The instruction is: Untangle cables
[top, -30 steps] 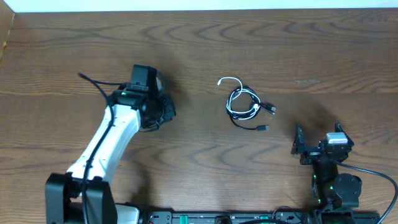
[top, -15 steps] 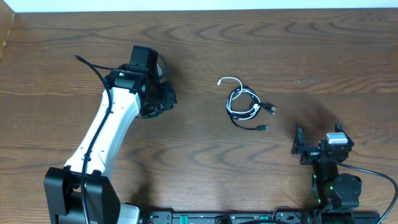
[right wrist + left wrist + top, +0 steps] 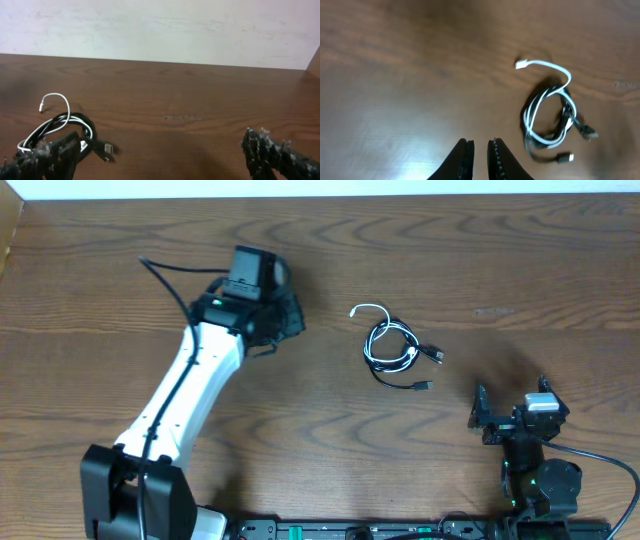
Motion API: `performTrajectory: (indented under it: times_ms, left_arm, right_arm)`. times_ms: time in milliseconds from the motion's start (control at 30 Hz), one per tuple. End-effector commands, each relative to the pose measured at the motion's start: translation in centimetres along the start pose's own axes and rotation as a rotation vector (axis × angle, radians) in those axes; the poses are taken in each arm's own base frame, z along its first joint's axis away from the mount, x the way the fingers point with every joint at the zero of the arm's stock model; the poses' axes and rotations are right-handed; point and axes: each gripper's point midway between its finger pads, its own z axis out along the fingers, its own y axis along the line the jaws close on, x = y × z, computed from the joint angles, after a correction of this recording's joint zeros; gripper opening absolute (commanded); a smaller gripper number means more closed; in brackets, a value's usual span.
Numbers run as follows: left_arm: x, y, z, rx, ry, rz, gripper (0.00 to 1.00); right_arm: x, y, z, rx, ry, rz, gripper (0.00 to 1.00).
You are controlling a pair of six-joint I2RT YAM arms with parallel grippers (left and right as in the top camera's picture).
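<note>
Nothing's actually untangled yet, far as I can tell. Closest in, by the near edge of the dark wooden table (image 3: 320, 470) on the right, the right gripper (image 3: 160, 152) sits with its jaws spread wide, holding nothing. Further in, around the middle, the thin white cord (image 3: 547, 64) and black cords (image 3: 576, 121) are looped together in one little coil. The left gripper (image 3: 479, 149) hovers off to their left, pinched nearly closed and empty. Whole job's ahead.

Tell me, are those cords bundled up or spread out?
Bundled up: the white cable and the black cables lie coiled together, their loops overlapping.
</note>
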Motion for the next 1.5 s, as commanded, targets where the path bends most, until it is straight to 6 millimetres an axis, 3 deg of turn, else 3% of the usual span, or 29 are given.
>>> performTrajectory:
  times_ms: [0, 100, 133, 467, 767, 833, 1033, 1300, 1467]
  left_arm:
    - [-0.6, 0.9, 1.7, -0.114, -0.058, -0.018, 0.15]
    - [-0.4, 0.0, 3.9, -0.116, -0.058, 0.006, 0.24]
    - [-0.1, -0.2, 4.7, -0.116, -0.051, 0.004, 0.32]
    - [1.6, -0.1, 10.1, -0.136, 0.006, 0.023, 0.49]
    - [3.2, 1.7, 13.6, -0.184, 0.065, -0.010, 0.51]
    - [3.4, 1.9, 14.0, -0.188, 0.073, -0.011, 0.47]
    - [3.8, 2.2, 14.0, -0.200, 0.088, -0.011, 0.11]
    - [5.5, 3.6, 13.4, -0.254, 0.165, 0.016, 0.08]
    - [6.2, 5.9, 12.5, -0.306, 0.235, -0.022, 0.09]
  right_arm:
    - [0.1, 0.1, 0.0, -0.005, 0.003, 0.005, 0.99]
    - [0.1, 0.1, 0.0, -0.005, 0.003, 0.006, 0.99]
    - [0.1, 0.1, 0.0, -0.005, 0.003, 0.005, 0.99]
    - [0.1, 0.1, 0.0, -0.005, 0.003, 0.006, 0.99]
    - [0.1, 0.1, 0.0, -0.005, 0.003, 0.005, 0.99]
    - [0.1, 0.1, 0.0, -0.005, 0.003, 0.005, 0.99]
    - [0.1, 0.1, 0.0, -0.005, 0.003, 0.006, 0.99]
    - [0.1, 0.1, 0.0, -0.005, 0.003, 0.006, 0.99]
    - [0.1, 0.1, 0.0, -0.005, 0.003, 0.006, 0.99]
